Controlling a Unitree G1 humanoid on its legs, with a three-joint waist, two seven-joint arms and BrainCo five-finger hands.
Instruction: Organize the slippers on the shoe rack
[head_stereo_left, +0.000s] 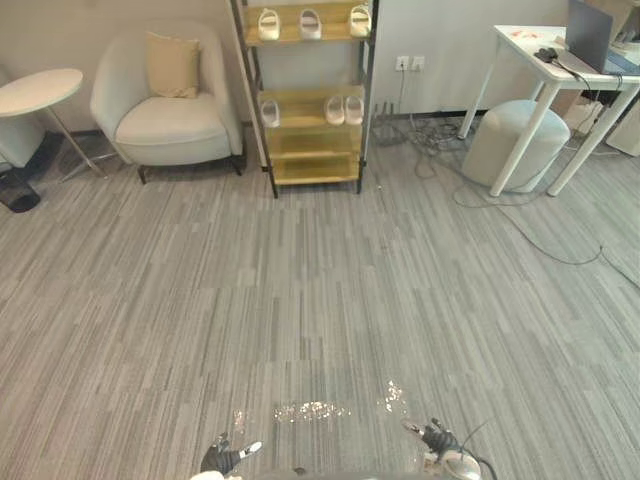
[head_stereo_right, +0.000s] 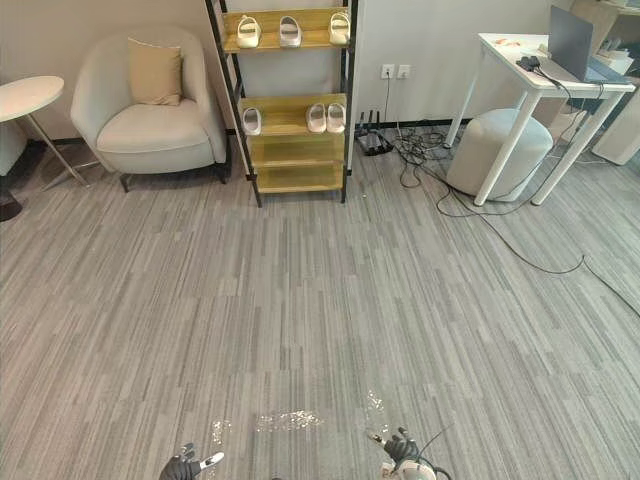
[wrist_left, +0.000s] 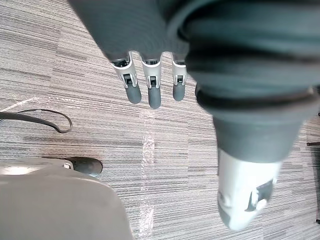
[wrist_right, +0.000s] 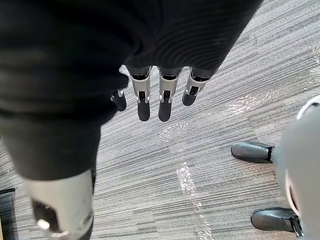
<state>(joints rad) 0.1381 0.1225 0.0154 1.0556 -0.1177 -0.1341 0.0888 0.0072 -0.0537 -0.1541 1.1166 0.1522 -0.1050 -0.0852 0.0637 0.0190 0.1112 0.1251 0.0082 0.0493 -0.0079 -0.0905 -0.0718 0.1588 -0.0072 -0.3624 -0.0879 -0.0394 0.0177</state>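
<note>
Hanging the left hand (head_stereo_left: 222, 458) and right hand (head_stereo_left: 440, 440) low over the carpet (head_stereo_left: 320, 300), fingers (wrist_left: 153, 90) straight, relaxed, clutching nothing, probably for want of reach: well apart from the shoe rack (head_stereo_left: 315, 168) by the far wall (head_stereo_left: 450, 30). Resting there, pale slippers (head_stereo_left: 311, 23): three spread along the top shelf (head_stereo_left: 333, 35), below them a single and a close pair.

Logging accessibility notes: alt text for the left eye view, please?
A wooden shoe rack stands against the far wall across grey carpet, white slippers on two shelves. An armchair sits to its left, a white desk to its right; the left hand and right hand hang open at the bottom edge.
</note>
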